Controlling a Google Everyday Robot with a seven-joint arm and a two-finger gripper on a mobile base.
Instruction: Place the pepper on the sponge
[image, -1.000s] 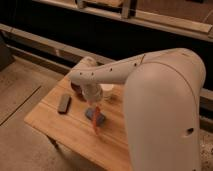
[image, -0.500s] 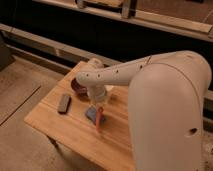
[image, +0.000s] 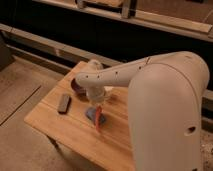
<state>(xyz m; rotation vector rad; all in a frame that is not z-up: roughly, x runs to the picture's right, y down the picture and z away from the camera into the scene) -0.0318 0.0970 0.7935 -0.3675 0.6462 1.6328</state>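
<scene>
The red-orange pepper hangs over the blue-grey sponge on the wooden table. My gripper holds the pepper from above, at the end of the white arm that reaches in from the right. The arm's wrist leaves the far end of the sponge in view.
A dark grey-brown block lies on the left part of the table. A dark reddish bowl sits behind the gripper, partly hidden by the arm. The table's front and left edges drop to the floor. My large white arm body fills the right side.
The arm has moved slightly down towards the sponge. The pepper still hangs over the sponge, held in the gripper.
</scene>
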